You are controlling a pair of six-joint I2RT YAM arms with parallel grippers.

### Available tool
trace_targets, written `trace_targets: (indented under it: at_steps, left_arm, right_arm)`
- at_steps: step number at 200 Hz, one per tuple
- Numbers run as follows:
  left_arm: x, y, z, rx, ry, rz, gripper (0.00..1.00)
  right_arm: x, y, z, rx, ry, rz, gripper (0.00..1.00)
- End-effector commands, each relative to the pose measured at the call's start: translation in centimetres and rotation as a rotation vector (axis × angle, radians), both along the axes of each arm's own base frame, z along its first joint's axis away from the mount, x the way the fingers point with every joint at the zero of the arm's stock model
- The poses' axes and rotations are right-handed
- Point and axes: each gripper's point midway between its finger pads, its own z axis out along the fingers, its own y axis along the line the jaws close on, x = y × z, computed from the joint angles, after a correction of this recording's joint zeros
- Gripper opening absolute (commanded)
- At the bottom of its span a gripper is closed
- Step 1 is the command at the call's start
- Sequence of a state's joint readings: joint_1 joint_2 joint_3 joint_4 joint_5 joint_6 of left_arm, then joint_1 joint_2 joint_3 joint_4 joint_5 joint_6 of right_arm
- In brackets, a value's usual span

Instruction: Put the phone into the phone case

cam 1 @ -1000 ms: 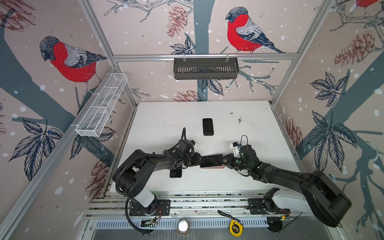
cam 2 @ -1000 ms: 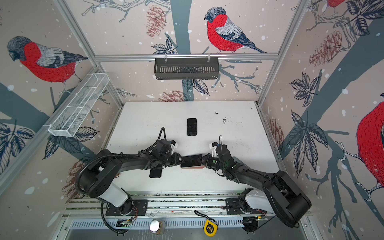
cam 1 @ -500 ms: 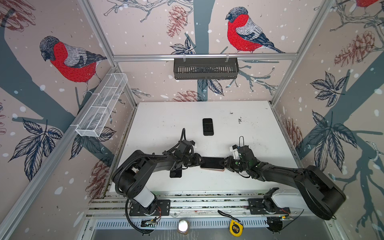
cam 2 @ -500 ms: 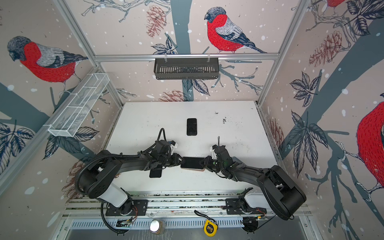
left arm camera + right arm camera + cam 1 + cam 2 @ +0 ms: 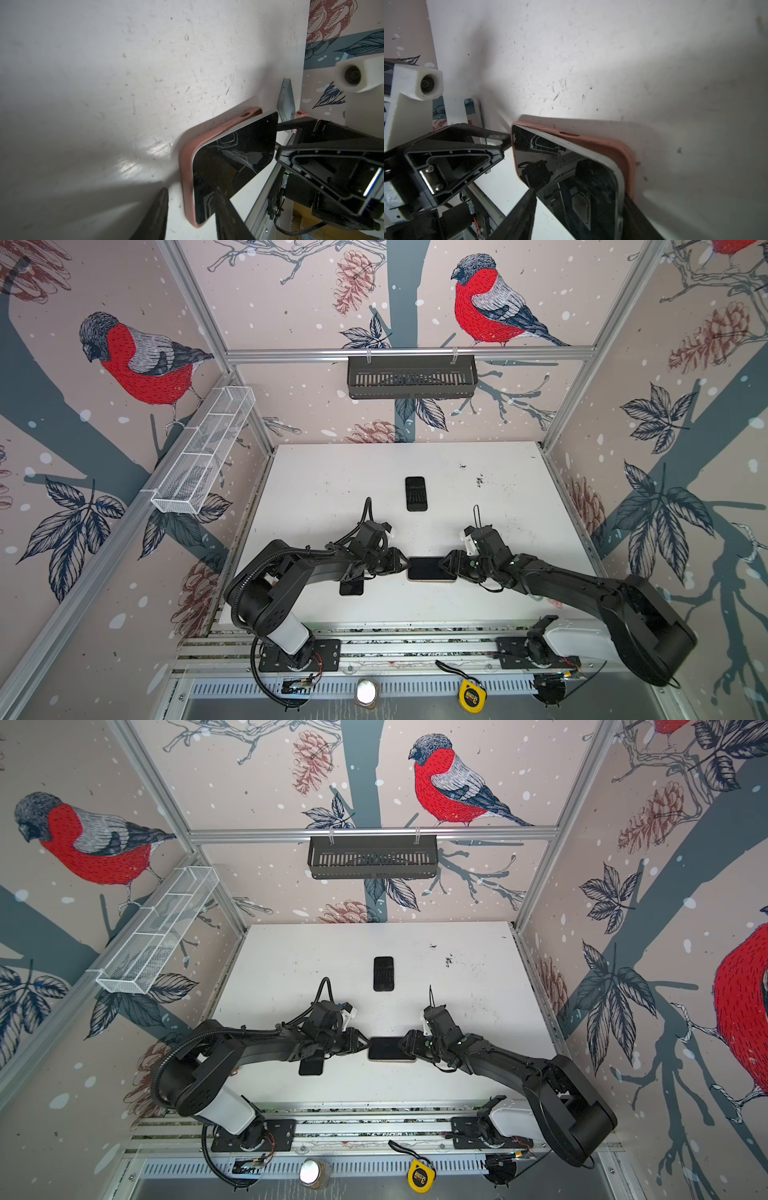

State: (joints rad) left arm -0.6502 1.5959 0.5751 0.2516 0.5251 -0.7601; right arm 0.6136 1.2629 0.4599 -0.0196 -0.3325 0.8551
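The phone (image 5: 428, 568) (image 5: 388, 1048) lies screen up in the pink phone case (image 5: 187, 166) (image 5: 623, 149) near the table's front middle. Its left end sits inside the case. Toward the right end the phone's white side (image 5: 616, 172) shows above the pink rim. My left gripper (image 5: 404, 566) (image 5: 191, 189) is at the left end, jaws apart: one finger lies over the screen (image 5: 234, 158), the other on the table outside the case. My right gripper (image 5: 446, 566) (image 5: 579, 195) stands open, a finger on either side of the right end.
A dark ribbed slab (image 5: 415, 493) lies behind the phone at mid-table. Another dark slab (image 5: 351, 587) lies under my left forearm. A black rack (image 5: 411, 377) hangs on the back wall and a white wire basket (image 5: 203, 448) on the left wall. A yellow tape measure (image 5: 471, 697) sits on the front rail.
My right gripper's jaws have spread apart at the phone's right end, where they were shut a second ago. The left gripper has barely moved, but the phone and case have shifted a little to the right and toward the front.
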Motion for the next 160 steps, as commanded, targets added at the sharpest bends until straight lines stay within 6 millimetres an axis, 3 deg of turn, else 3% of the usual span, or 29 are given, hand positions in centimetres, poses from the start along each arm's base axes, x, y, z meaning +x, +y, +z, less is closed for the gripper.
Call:
trace_targets:
  at_steps: [1, 6, 55, 160]
  left_arm:
    - [-0.1, -0.3, 0.3, -0.021, -0.002, -0.014, 0.39]
    - [-0.1, -0.3, 0.3, -0.021, -0.001, -0.014, 0.39]
    - [0.0, -0.5, 0.6, -0.030, -0.003, -0.012, 0.39]
    - [-0.8, -2.7, 0.5, -0.054, 0.019, -0.042, 0.28]
  right_arm:
    - [-0.1, -1.7, -0.7, -0.125, -0.012, 0.010, 0.61]
    - [0.1, -1.6, 0.0, -0.118, -0.036, 0.010, 0.61]
    - [0.4, -2.2, 0.7, -0.193, -0.070, 0.019, 0.60]
    - [-0.7, -1.7, -0.4, -0.161, -0.051, 0.071, 0.30]
